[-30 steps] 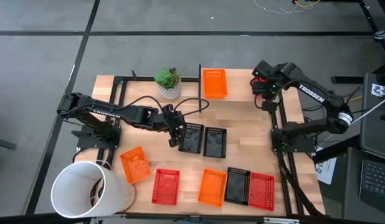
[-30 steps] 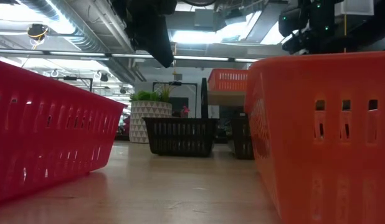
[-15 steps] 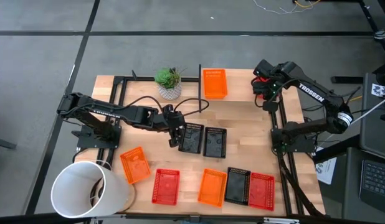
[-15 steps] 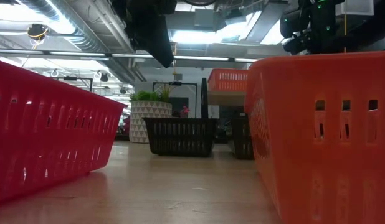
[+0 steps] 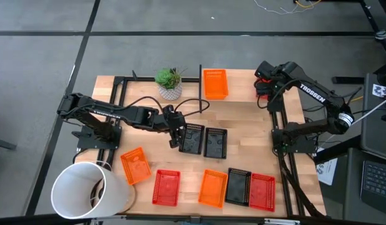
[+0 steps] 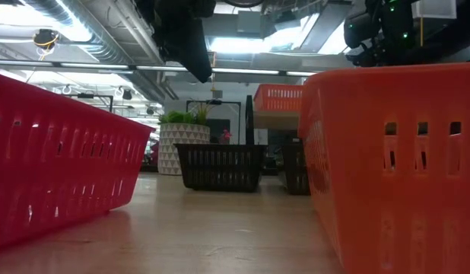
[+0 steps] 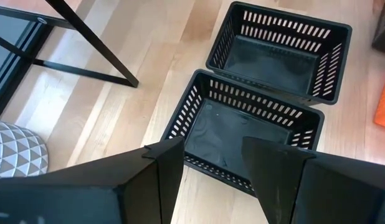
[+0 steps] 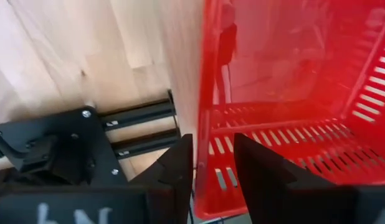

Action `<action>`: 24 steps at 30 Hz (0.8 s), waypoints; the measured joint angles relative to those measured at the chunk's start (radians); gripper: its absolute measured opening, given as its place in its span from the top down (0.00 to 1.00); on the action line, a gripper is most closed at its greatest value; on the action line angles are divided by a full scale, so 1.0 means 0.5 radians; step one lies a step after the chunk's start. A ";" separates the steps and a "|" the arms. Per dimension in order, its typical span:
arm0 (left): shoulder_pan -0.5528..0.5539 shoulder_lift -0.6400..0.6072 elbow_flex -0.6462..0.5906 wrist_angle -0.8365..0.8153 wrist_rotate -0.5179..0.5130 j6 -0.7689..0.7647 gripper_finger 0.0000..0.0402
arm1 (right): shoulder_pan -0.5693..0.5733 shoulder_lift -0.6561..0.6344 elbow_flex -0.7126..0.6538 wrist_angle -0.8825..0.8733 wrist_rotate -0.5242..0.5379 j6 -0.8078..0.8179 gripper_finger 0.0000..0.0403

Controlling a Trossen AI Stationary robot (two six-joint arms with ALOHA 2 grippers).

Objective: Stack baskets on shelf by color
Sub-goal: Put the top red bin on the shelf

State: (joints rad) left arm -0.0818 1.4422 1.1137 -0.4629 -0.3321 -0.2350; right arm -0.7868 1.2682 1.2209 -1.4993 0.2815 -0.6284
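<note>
1. Left gripper (image 7: 212, 163) hangs wide apart over the near rim of a black basket (image 7: 242, 134) at mid-table, a second black basket (image 7: 280, 50) just beside it
2. Right gripper (image 8: 212, 163) is open around the wall of a red basket (image 8: 292, 93), let go on the shelf at the table's far right edge
3. One orange basket (image 5: 215, 84) sits on the shelf (image 5: 237, 81)

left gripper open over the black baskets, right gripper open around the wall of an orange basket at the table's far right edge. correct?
Not quite: the basket at the right gripper is red, not orange. The right wrist view shows its fingers astride the red basket wall. The left gripper is indeed open over the nearer black basket.
</note>
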 joint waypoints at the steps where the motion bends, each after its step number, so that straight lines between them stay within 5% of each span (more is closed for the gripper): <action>1: 0.000 0.000 0.000 0.001 0.000 0.000 0.61 | 0.000 0.000 0.000 -0.004 0.018 0.001 0.71; 24: 0.000 0.000 0.000 0.001 0.000 0.000 0.61 | -0.001 -0.002 0.000 -0.143 0.183 0.158 0.71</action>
State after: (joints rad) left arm -0.0818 1.4422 1.1137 -0.4624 -0.3322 -0.2348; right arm -0.7872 1.2673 1.2209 -1.5706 0.3729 -0.5495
